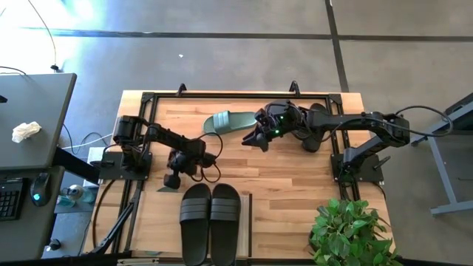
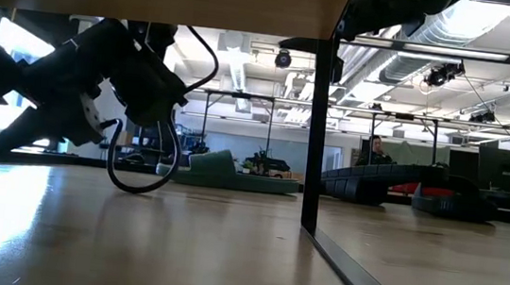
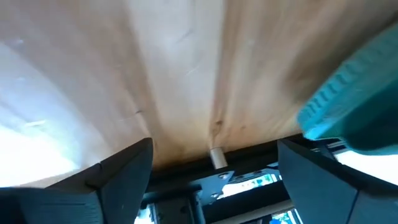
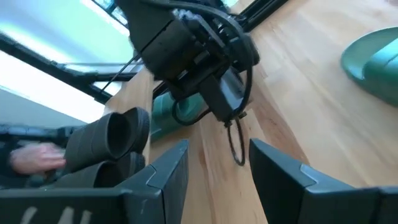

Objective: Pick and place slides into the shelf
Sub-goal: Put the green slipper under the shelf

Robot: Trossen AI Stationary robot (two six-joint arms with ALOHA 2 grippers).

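**Left gripper spread beside a green slide**

The left gripper (image 1: 177, 179) hangs low over the table (image 1: 288, 185) with its fingers (image 3: 121, 180) spread wide, holding nothing — a sage-green slide (image 3: 351, 112) lies just beside it. A black pair of slides (image 1: 211, 222) rests on the shelf (image 1: 247, 222) at the near edge. Another green slide (image 1: 225, 122) lies at the far side, next to the right gripper (image 1: 255, 139), whose fingers (image 4: 168, 177) stand apart and empty.
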